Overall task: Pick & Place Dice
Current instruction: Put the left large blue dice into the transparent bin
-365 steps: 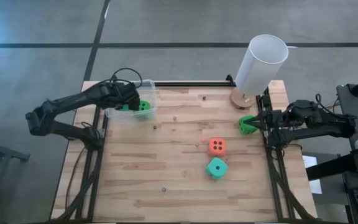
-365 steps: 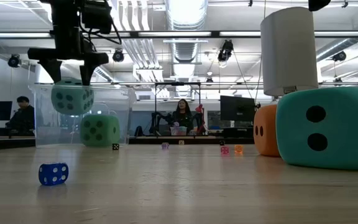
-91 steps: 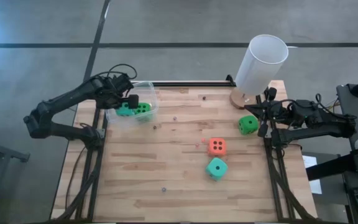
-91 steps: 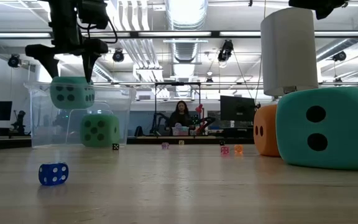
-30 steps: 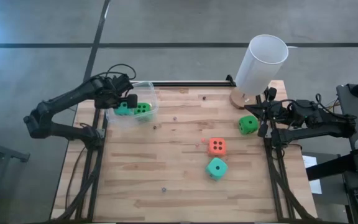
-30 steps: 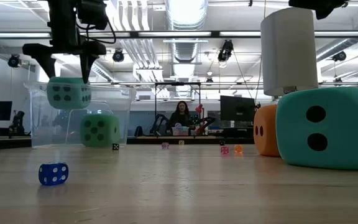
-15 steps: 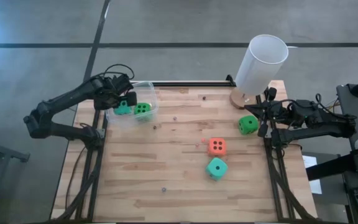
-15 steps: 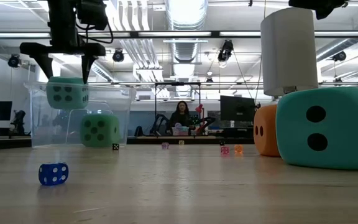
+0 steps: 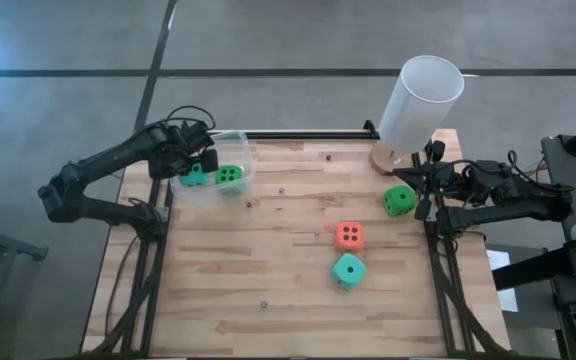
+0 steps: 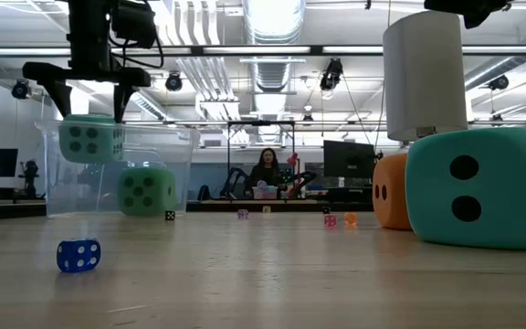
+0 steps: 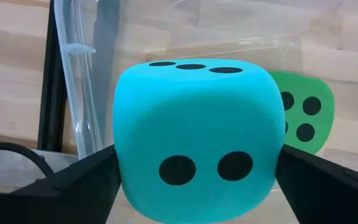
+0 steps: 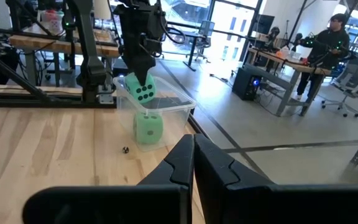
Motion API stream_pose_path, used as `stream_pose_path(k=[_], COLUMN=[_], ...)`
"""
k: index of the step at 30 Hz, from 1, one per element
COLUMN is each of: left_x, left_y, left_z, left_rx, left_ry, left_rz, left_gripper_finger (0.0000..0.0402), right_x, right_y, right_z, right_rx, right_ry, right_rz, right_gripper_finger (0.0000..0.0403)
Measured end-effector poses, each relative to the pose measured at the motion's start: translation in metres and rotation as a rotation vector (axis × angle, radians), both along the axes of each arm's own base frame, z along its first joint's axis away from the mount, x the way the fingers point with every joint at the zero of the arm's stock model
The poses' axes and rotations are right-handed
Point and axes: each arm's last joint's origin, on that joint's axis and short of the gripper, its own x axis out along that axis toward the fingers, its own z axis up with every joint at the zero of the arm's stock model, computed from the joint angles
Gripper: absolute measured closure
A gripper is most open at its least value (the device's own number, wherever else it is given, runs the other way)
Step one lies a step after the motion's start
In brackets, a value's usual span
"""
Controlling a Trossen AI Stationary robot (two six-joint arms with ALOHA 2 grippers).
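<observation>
Dice: five large cubes, plus several small ones. One green die [image 9: 230, 176] lies inside the clear tub [image 9: 240, 152] at the upper left of the high view. A teal die [image 11: 194, 137] sits between the fingers of the left gripper [image 9: 196, 170], raised over the tub's left side; in the low view, at upper left, it hangs clear of the tub floor, above and left of the green die. The left fingers stand spread wide, one against each side of the cube, so the die appears gripped rather than let go, though a release looks close. Three large dice remain on the bare table [image 9: 268, 270] in the right half of the high view: a green die [image 9: 400, 200] at right centre, an orange die [image 9: 348, 236] below and left of it, and a second teal die [image 9: 348, 269] just below the orange one. The right gripper [image 9: 421, 192] rests at the right edge, just beside the loose green die, its fingers shut together and holding nothing. A tall white cylinder [image 9: 420, 100] stands at the upper right, apart from the work.

Progress, as a judgement: one die is placed, a second is about to be dropped, and three are left to fetch; the task is under halfway.
</observation>
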Motion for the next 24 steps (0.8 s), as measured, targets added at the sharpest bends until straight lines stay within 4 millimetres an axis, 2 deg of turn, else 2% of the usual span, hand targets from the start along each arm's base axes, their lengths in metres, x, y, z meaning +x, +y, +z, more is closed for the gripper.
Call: stream_pose_path(k=[10,24], left_x=[-0.0002,0.0035], left_y=[-0.0001,-0.0052], left_z=[-0.0001,0.0030], left_rx=[-0.011,-0.179], left_ry=[-0.002,-0.126], left_rz=[-0.010,-0.045], left_gripper_finger=[0.0013,0.0006], right_x=[0.0000,0.0000], right_y=[0.0000,0.0000], right_z=[0.0000,0.0001], right_rx=[0.000,-0.003], right_ry=[0.000,0.001], right_rz=[0.000,0.000], right_gripper_finger=[0.0394,0.0394])
